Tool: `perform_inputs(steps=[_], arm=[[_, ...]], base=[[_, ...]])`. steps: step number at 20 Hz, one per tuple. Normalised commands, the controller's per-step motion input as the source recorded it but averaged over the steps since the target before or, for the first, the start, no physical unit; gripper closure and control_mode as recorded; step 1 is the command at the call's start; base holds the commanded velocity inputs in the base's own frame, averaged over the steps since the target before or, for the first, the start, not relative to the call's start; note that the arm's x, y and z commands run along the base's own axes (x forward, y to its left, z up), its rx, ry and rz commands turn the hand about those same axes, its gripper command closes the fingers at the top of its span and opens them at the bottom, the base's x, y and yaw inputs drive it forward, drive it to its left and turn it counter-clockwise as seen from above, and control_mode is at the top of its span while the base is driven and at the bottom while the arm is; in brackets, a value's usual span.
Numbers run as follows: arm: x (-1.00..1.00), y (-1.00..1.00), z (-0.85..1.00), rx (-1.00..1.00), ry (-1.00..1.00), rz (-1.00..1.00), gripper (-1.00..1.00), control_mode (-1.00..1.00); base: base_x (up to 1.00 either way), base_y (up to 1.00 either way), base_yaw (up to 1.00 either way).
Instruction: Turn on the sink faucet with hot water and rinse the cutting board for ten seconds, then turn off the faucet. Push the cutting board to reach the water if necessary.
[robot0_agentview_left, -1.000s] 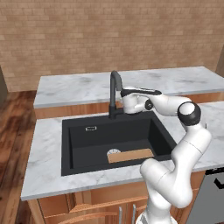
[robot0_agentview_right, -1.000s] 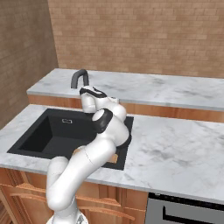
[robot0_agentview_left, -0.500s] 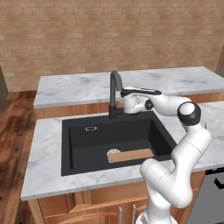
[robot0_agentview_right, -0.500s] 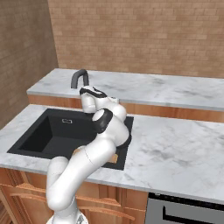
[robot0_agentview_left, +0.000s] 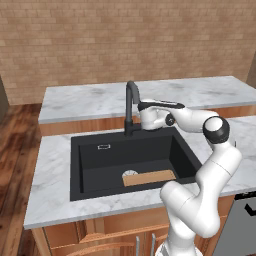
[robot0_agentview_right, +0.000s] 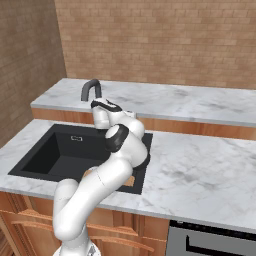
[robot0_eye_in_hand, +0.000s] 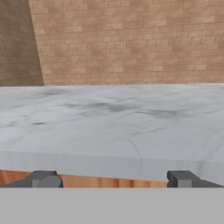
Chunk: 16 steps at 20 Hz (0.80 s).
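From the left base view, the black sink (robot0_agentview_left: 100, 170) sits sunk in the marble table (robot0_agentview_left: 50, 190), no water running into it. The cutting board (robot0_agentview_left: 149, 177) lies flat on the basin floor near its front wall, just right of the pale drain (robot0_agentview_left: 130, 173). Behind the basin stands the sink faucet (robot0_agentview_left: 131, 107), and my pincer (robot0_agentview_left: 141, 106) hovers right beside its neck. In the hand view my fingertips (robot0_eye_in_hand: 43, 179) stand wide apart, holding nothing, facing the rear table (robot0_eye_in_hand: 113, 118).
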Motion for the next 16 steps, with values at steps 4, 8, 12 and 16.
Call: perform_inputs(steps=[4, 8, 12, 16], arm=[[0.00, 0.00, 0.00, 0.00, -0.01, 0.00, -1.00, -1.00], [0.00, 0.00, 0.00, 0.00, 0.00, 0.00, -1.00, -1.00], [0.00, -0.01, 0.00, 0.00, 0.00, 0.00, -1.00, -1.00], [0.00, -0.18, 0.00, 0.00, 0.00, 0.00, -1.00, -1.00]], base=[[0.00, 0.00, 0.00], [0.00, 0.00, 0.00], [0.00, 0.00, 0.00], [0.00, 0.00, 0.00]])
